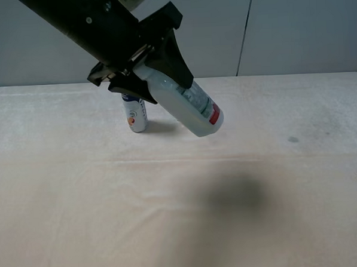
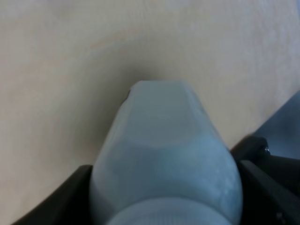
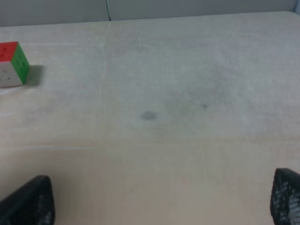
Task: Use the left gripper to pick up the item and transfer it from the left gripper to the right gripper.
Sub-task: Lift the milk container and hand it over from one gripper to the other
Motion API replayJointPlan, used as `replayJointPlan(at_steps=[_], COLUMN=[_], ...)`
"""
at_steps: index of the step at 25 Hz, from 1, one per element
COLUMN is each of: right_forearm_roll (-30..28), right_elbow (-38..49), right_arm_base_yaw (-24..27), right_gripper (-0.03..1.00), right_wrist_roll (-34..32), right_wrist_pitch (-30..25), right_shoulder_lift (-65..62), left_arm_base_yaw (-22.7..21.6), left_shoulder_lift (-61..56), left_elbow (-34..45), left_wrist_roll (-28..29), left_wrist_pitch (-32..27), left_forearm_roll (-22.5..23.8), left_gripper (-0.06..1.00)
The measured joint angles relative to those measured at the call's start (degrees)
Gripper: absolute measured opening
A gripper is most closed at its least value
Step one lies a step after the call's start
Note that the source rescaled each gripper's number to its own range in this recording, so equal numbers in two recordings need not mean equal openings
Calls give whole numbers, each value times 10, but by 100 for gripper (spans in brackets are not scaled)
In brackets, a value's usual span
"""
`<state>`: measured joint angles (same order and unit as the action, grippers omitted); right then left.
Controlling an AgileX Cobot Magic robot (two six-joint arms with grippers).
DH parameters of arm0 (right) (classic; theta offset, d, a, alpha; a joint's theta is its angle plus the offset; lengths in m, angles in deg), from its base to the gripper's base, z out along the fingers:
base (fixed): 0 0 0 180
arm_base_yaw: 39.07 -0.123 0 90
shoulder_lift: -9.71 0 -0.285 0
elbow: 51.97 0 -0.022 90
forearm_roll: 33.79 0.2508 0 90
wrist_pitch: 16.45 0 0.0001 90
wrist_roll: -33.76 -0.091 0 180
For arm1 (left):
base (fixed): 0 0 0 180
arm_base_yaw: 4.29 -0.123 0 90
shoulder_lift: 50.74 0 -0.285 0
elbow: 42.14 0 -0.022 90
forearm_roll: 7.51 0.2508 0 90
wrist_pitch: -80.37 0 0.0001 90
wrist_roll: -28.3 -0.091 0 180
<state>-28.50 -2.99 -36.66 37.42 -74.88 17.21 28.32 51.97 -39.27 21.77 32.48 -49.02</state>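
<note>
Two arms on this rig, but only one is doing anything. The left gripper comes in from 11 o'clock in the high view, and its claw is clamped on the pill bottle, which is up in the air and clear of the table. The bottle hangs just above the middle of the frame, tilted, with its base pointing down toward roughly 4 o'clock and the cap end tucked into the claw. You can see the red band right by the base. One black finger runs along the upper side of the bottle and the other along the lower side. The left wrist cam shows the same thing: white bottle filling the shot, a dark finger on each side, pale cloth underneath.

At about 9 o'clock from the bottle a white-and-blue can stands upright on the table, its top hidden behind the lower finger. A soft dark shadow sits on the cloth at about 5 o'clock from the bottle.

The right gripper doesn't show in the high view at all. Its own cam shows the two fingertips spread wide apart with nothing between them, just cloth. A cube with red and green faces sits on the table well apart from them, plus a small grey spot on the fabric.
</note>
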Motion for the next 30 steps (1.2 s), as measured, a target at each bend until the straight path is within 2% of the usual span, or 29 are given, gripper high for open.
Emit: replayJointPlan(at_steps=[4,7,11,14,19,26,30], right_forearm_roll=[9,16,53,98,137,138,124], right_elbow=[0,-4,-59,-107,-155,-204,-226], right_arm_base_yaw=[0,0,0,-25,-128,-302,-357], right_gripper=[100,100,100,100,100,100,100], right_wrist_roll=[0,11,59,121,198,259,272], right_wrist_pitch=[0,-1,-2,7,33,80,96], right_shoulder_lift=[0,4,86,169,308,459,527], left_arm_base_yaw=[0,0,1,1,1,1,1], left_shoulder_lift=[28,41,50,50,50,50,50], left_elbow=[0,0,0,0,0,0,0], left_wrist_roll=[-72,-106,-114,-116,-117,-118,-118], left_wrist_pitch=[1,-7,-12,-12,-13,-13,-14], left_forearm_roll=[-87,-132,-139,-141,-141,-141,-141], left_gripper=[3,3,3,3,3,3,3])
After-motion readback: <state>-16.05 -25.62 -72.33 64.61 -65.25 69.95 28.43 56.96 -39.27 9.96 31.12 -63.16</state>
